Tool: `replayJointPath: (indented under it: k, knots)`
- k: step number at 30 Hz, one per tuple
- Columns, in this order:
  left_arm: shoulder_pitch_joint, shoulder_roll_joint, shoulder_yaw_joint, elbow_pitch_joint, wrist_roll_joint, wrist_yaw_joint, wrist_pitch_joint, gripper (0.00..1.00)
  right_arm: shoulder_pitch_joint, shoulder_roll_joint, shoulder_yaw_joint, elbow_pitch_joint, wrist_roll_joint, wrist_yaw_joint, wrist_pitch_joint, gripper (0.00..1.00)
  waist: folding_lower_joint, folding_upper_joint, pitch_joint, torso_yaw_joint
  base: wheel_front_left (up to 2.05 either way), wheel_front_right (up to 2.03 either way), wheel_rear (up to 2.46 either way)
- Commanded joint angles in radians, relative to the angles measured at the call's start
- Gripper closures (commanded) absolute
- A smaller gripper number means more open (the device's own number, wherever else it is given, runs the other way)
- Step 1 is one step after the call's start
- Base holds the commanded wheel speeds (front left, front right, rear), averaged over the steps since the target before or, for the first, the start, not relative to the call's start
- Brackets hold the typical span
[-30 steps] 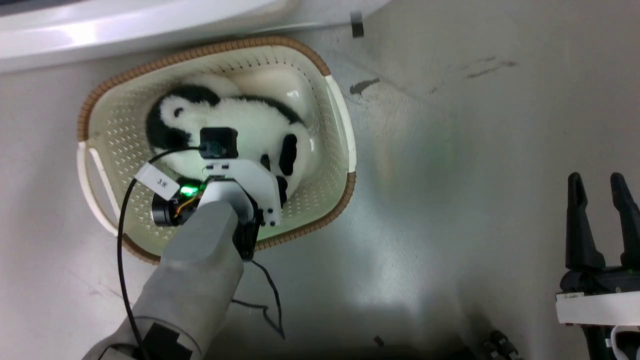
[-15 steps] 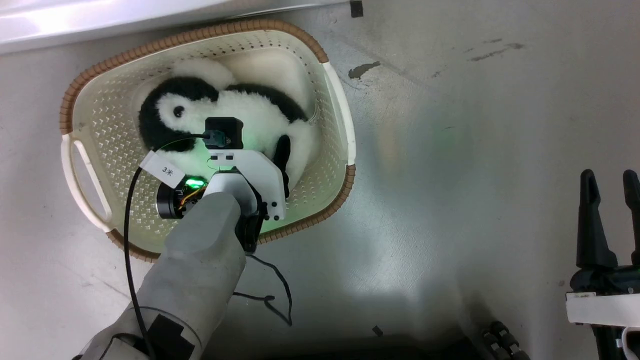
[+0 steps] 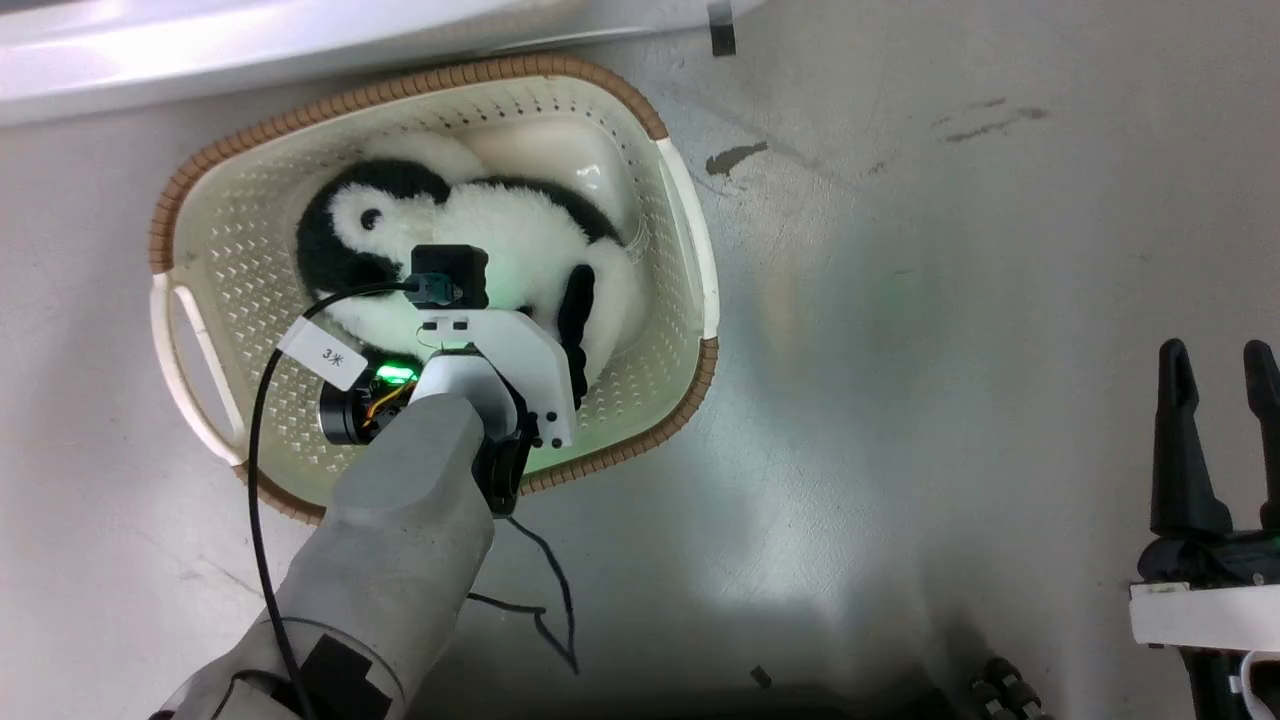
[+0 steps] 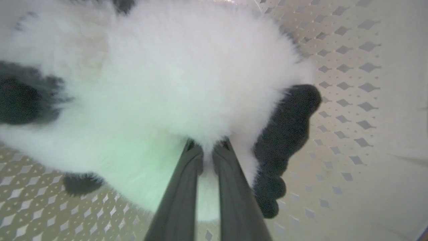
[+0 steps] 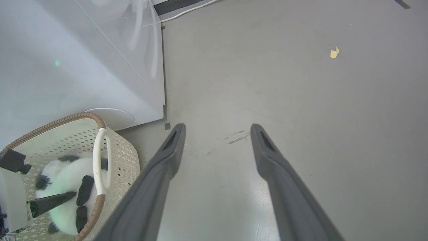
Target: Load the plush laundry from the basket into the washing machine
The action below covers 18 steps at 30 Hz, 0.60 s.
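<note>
Head view. The basket stands on the grey floor. The washing machine runs as a white edge just beyond the basket's far rim. The plush laundry lies inside the basket on its bottom, curled, with its head toward the basket's left handle and a black limb toward the right wall. The left forearm reaches in over the basket's near rim, and its wrist housing covers the toy's lower body. A green light glows on the wrist. A black cable with a white label loops over the near rim. The right gripper hangs over bare floor, well apart from the basket and beyond its right wall.

Left wrist view. The left gripper is inside the basket, with its tips sunk in white fur. The two fingers are drawn almost together, pinching a tuft of the toy's body between them. A black limb lies just beside the fingers, and the perforated basket wall shows behind it.

Right wrist view. The right gripper's fingers are spread wide, with nothing between them but floor. The basket sits at the lower left against the washer's front. The toy is in the basket, and one dark finger of the left gripper rests on it.
</note>
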Motion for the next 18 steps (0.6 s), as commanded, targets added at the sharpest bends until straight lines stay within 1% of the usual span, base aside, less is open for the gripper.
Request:
replayJointPath:
  k: [1,9,18]
  knots:
    - [0.008,0.004,-0.006,-0.001,-0.009,-0.009,-0.007,1.00,-0.021,-0.007,0.003,0.003,0.003,-0.001,-0.002,0.00,0.0000,0.0000,-0.015,0.004,0.00,0.00,0.00]
    - [0.042,0.004,-0.038,-0.025,-0.055,-0.026,-0.037,1.00,-0.032,-0.014,0.019,0.024,-0.001,-0.001,0.003,0.00,0.0000,0.0000,-0.088,0.031,0.00,0.00,0.00]
    - [0.105,0.004,-0.056,-0.011,-0.090,-0.050,-0.093,1.00,-0.041,-0.013,0.047,0.067,-0.006,-0.001,0.003,0.00,0.0000,0.0000,-0.216,0.057,0.00,0.00,0.00]
